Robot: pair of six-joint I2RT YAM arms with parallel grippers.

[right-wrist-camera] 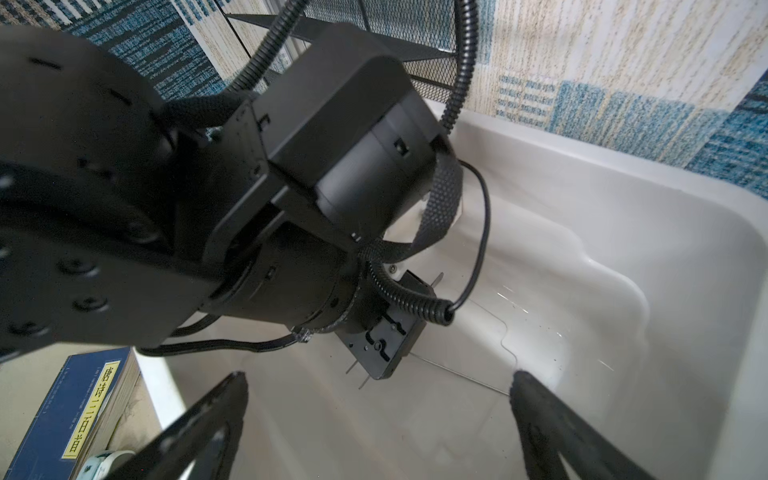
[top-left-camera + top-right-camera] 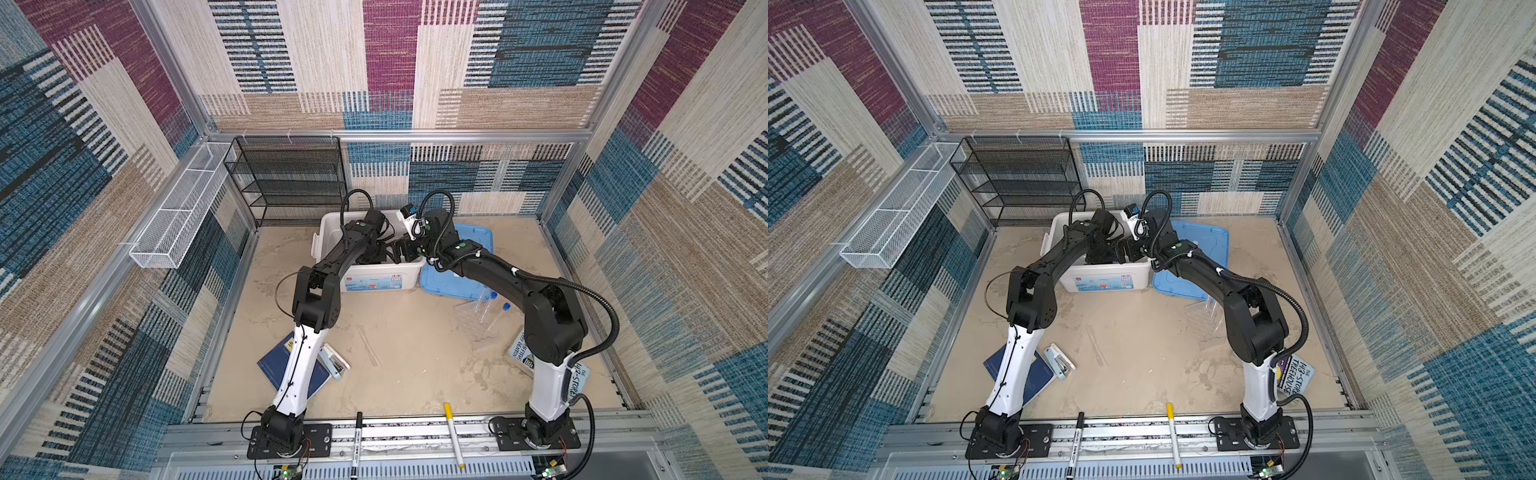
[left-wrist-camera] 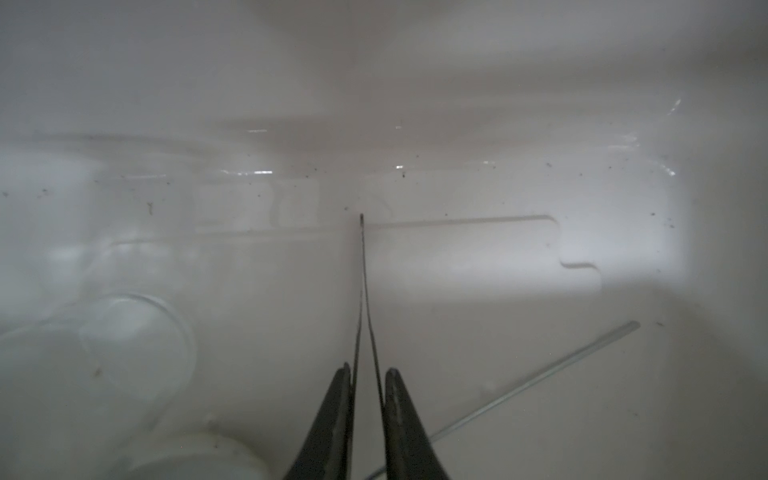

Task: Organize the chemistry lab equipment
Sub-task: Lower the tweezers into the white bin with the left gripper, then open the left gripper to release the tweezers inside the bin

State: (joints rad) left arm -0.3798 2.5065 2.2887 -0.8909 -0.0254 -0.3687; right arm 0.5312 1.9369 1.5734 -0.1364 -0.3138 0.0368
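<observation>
Inside the white bin (image 2: 374, 274), the left gripper (image 3: 368, 372) pinches the metal tweezers (image 3: 362, 270) between fingers held narrowly apart. A small glass beaker (image 3: 137, 332) lies in the bin too. Just inside the bin's right rim the right gripper (image 1: 374, 415) hangs spread wide, holding nothing. Right of the bin, near its front corner, the blue-capped test tubes (image 2: 485, 309) lie on the table.
</observation>
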